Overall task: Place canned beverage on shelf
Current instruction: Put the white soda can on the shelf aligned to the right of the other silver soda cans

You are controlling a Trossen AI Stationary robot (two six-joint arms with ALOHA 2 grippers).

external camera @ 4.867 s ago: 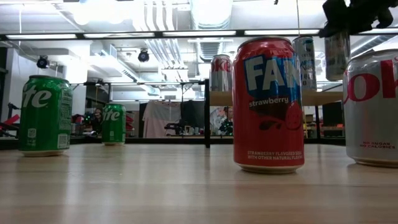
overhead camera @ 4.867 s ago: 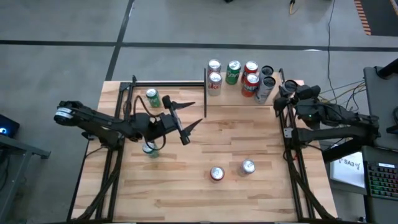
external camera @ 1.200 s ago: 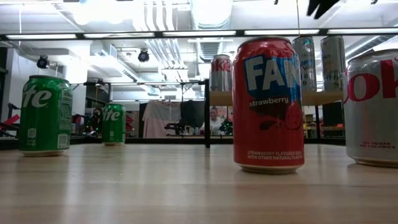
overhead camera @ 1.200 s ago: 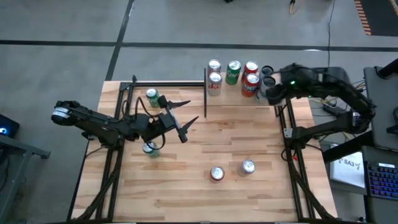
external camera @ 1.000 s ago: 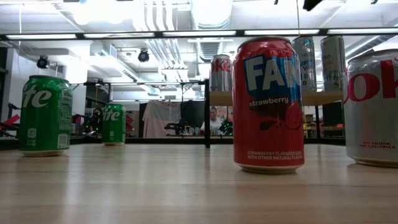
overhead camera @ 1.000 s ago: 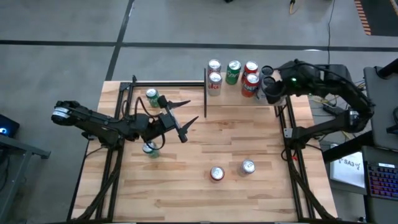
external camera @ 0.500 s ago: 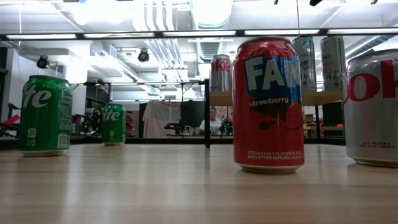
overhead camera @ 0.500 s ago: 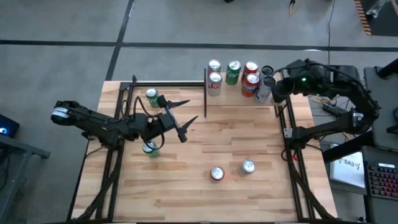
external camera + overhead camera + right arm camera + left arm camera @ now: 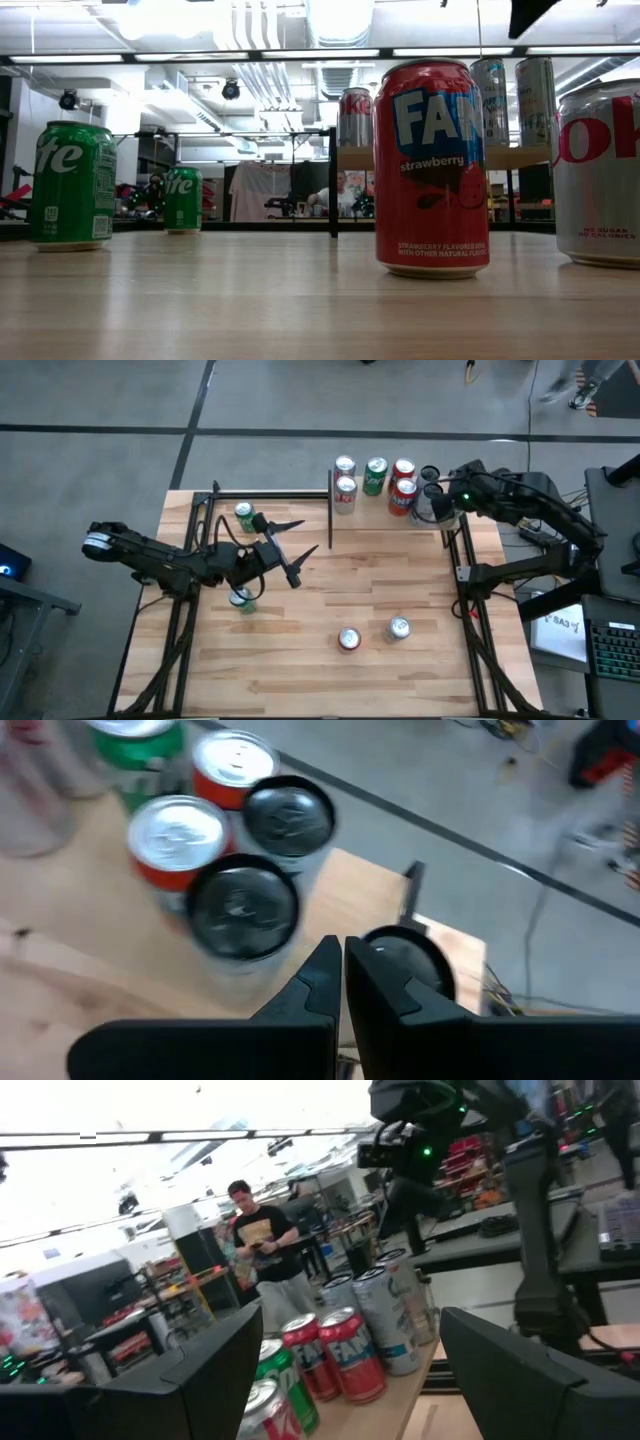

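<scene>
With its fingers pressed together and holding nothing, the right claw [image 9: 342, 970] is hovering over the shelf [image 9: 440, 520] corner, black-topped cans [image 9: 243, 906] just ahead of it. Next step, prob: pulling clear w/o clipping those cans, then fetching a Fanta strawberry can [image 9: 431, 168] off the worktop [image 9: 330, 630]. Left claw [image 9: 297, 553] is idling spread apart, empty. Vs. a sec ago, the right claw is finishing closing and rising slightly near the cans.

Bright overhead strip lights, blurred wrist views (glare)
</scene>
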